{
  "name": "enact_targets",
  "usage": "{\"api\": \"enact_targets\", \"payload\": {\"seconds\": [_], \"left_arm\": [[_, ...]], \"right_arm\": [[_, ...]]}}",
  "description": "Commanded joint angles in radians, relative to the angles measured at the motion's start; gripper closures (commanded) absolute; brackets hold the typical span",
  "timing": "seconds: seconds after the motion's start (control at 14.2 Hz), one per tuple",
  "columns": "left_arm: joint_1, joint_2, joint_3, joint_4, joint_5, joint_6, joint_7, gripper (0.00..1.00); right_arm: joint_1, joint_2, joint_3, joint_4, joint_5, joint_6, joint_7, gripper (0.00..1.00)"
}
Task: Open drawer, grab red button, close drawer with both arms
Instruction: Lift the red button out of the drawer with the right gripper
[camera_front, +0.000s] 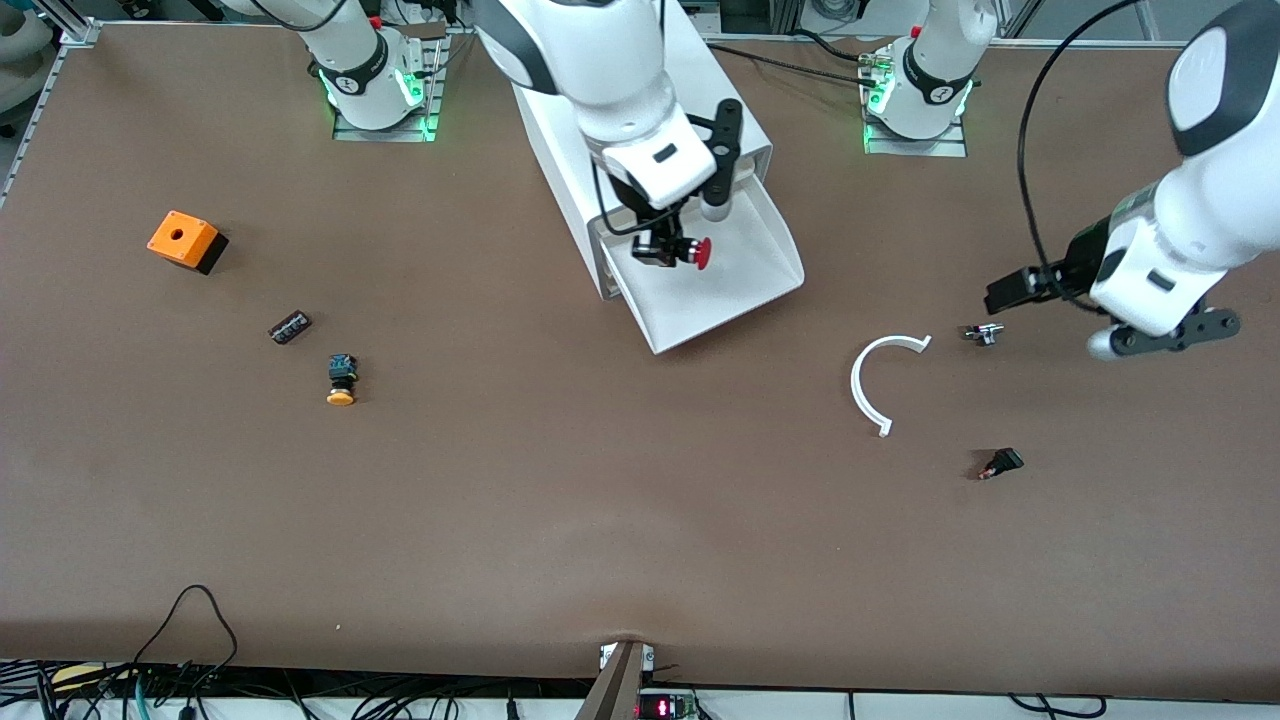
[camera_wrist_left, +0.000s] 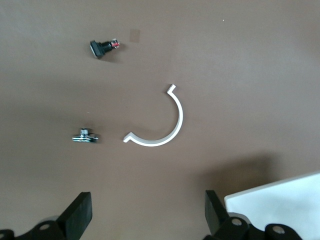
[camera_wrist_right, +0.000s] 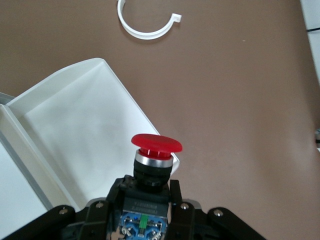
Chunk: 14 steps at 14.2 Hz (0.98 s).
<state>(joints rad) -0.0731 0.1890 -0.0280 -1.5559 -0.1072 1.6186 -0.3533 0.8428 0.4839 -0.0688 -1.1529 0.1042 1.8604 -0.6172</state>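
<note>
right gripper (camera_front: 668, 250): pinching button (camera_front: 695, 252), over open drawer (camera_front: 745, 275)
left gripper (camera_wrist_left: 145, 215): spread, over table (camera_front: 560, 500)

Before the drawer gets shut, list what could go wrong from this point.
1. The right gripper is shut on the button by its black body only, over the open drawer; a slip would likely drop it back in.
2. The drawer juts out at an angle from the cabinet, so a push may jam it.
3. The left gripper hangs open above the small metal part and white C-shaped clip; crossing to the drawer could sweep them.
</note>
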Motion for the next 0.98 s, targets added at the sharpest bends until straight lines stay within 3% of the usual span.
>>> {"api": "enact_targets", "payload": {"seconds": [0.0,0.14,0.42,0.91], "left_arm": [[-0.034,0.114,0.002,0.076,-0.028,0.021,-0.065,0.01],[-0.082,0.156,0.002,0.070,-0.025,0.130,-0.111,0.01],[-0.146,0.251,0.002,0.063,-0.026,0.226,-0.179,0.01],[-0.292,0.365,0.003,0.059,-0.008,0.343,-0.262,0.01]], "right_arm": [[-0.039,-0.047,0.011,-0.016,0.002,-0.036,0.016,0.89],[-0.066,-0.071,0.009,-0.040,0.002,-0.052,0.030,0.89],[-0.102,-0.145,-0.002,-0.142,-0.015,-0.063,0.096,0.89],[-0.131,-0.165,-0.137,-0.178,-0.015,-0.178,0.188,0.89]]}}
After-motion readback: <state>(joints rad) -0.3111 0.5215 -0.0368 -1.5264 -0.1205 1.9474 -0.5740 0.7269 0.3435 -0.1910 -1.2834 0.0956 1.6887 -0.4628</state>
